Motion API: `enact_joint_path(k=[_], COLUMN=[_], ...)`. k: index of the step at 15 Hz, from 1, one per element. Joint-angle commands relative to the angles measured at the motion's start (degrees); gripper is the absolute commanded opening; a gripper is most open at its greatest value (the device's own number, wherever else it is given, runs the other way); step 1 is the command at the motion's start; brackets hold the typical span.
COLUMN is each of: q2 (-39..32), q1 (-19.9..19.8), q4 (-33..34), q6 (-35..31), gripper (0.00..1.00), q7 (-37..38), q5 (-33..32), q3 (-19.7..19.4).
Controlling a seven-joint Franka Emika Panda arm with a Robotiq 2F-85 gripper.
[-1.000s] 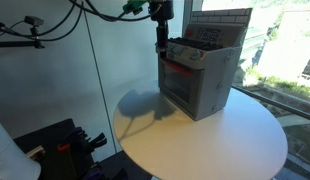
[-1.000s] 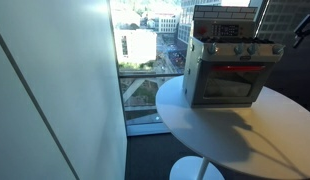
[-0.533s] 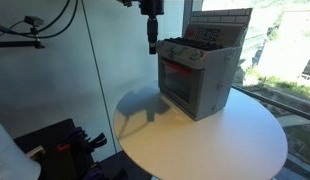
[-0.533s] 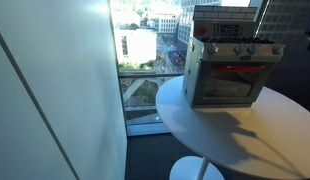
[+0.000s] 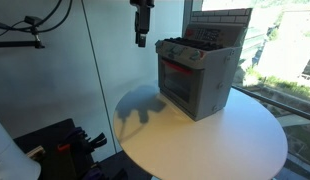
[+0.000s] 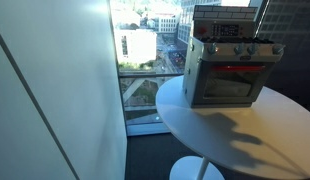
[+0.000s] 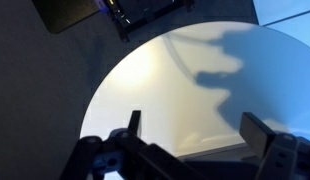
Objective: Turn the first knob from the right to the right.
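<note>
Wrist view first: what are the jaws doing?

Nothing. They stand wide apart with nothing between them, above the bare white tabletop (image 7: pixel 155 85). Only the arm's shadow (image 7: pixel 220 60) falls there, and no oven shows in that picture.

And a second ago?

In an exterior view the arm (image 5: pixel 142 12) was down by the knob panel of the toy oven (image 5: pixel 200 75). Now it has lifted up and off to one side, well apart from the oven.

Where is the knob, then?

On the oven's front, at the right end of the knob row: the rightmost knob (image 6: pixel 276 49), with nothing touching it. It is too small to read how it is set.

What does that mean for the task?

My guess is a retreat after the turn. Otherwise, a fresh approach is needed.
</note>
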State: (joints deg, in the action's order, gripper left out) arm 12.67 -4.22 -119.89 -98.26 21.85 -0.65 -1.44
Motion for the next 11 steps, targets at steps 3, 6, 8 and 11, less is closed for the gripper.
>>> enact_joint_path(k=[3,6,8,11], q2=[2.6,3.1,2.4,2.2], q1=[0.2,0.1,0.0,0.0], q4=[0.8,0.8,0.2,0.0], q6=[4.0,3.9,2.6,2.6], gripper=[1.0,1.0,1.0,1.0], q7=[-3.4,-3.4,-2.3,-2.3], q5=[-1.5,-2.2,-1.1,-1.1], q3=[0.7,1.0,1.0,1.0])
